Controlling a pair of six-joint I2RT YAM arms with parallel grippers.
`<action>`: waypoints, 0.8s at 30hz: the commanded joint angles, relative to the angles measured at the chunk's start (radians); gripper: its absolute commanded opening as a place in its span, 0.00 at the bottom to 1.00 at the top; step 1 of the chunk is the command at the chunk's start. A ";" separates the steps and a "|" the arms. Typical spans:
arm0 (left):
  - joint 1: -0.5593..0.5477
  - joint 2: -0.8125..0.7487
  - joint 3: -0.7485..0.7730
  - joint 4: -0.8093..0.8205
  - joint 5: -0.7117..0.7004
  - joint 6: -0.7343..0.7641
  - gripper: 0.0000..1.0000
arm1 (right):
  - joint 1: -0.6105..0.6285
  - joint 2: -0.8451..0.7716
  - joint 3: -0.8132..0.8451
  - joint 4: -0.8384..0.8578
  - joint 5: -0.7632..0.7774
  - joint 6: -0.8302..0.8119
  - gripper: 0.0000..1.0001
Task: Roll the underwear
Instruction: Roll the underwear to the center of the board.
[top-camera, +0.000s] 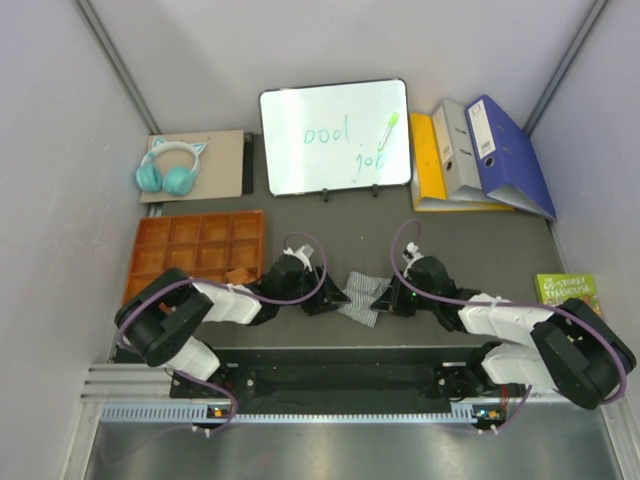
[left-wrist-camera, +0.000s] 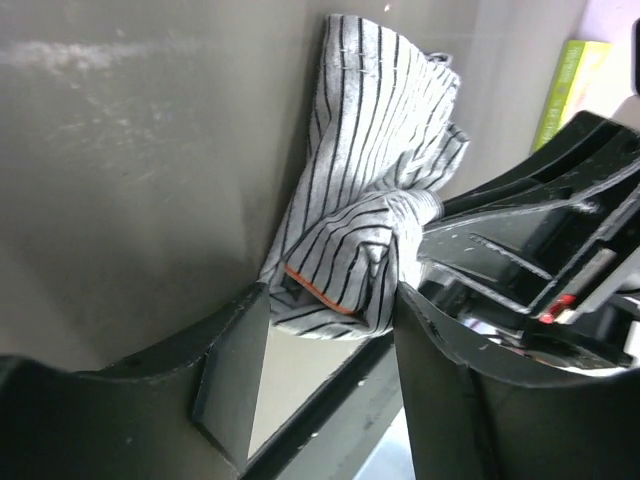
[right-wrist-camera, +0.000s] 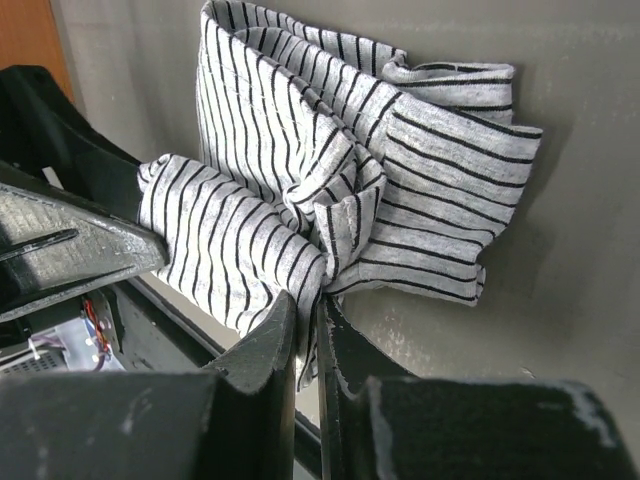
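My right gripper (right-wrist-camera: 307, 335) is pinched tight on a thin fold of the striped boxers (right-wrist-camera: 420, 170). My left gripper (left-wrist-camera: 330, 345) has its fingers apart, with a cloth corner between the tips. Past the fingertips the bundle looks loose, so I reckon a hard tug unrolls it

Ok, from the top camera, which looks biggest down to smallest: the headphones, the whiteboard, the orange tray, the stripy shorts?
1. whiteboard
2. orange tray, though the left arm covers part
3. headphones
4. stripy shorts, bunched up and partly hidden
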 joint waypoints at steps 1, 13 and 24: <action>0.001 -0.040 0.018 -0.200 -0.090 0.092 0.58 | 0.005 0.011 0.009 -0.092 0.103 -0.039 0.00; 0.005 -0.064 0.090 -0.340 -0.202 0.218 0.70 | 0.006 0.051 0.022 -0.075 0.077 -0.043 0.00; 0.005 0.110 0.001 -0.017 -0.053 0.114 0.58 | 0.006 0.074 0.027 -0.067 0.060 -0.051 0.00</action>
